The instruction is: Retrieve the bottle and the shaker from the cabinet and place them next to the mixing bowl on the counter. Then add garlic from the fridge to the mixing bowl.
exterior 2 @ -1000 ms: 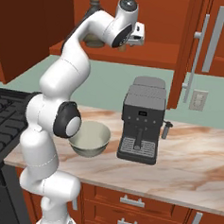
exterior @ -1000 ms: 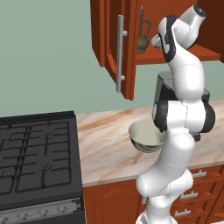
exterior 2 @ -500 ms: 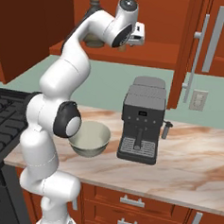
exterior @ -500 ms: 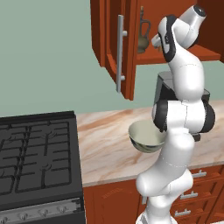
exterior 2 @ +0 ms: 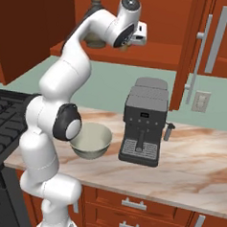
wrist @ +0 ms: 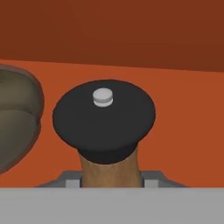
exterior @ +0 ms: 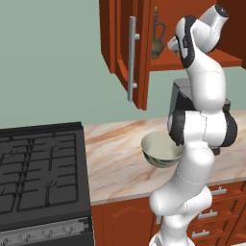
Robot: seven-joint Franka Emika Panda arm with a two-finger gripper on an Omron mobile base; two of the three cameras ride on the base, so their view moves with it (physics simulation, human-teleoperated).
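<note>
I see the wooden shaker with a black domed cap (wrist: 104, 120) on the orange-brown cabinet shelf (wrist: 183, 113), just beside the olive ceramic bottle (exterior: 157, 39); the fingers flank its neck, grip uncertain. Below, the pale mixing bowl (exterior 2: 91, 140) sits on the marble bench (exterior 2: 193, 169) near the grey coffee machine (exterior 2: 143, 127).

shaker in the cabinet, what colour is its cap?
Black, with a small grey knob, on the wooden-bodied shaker; hand view shows it best.
</note>
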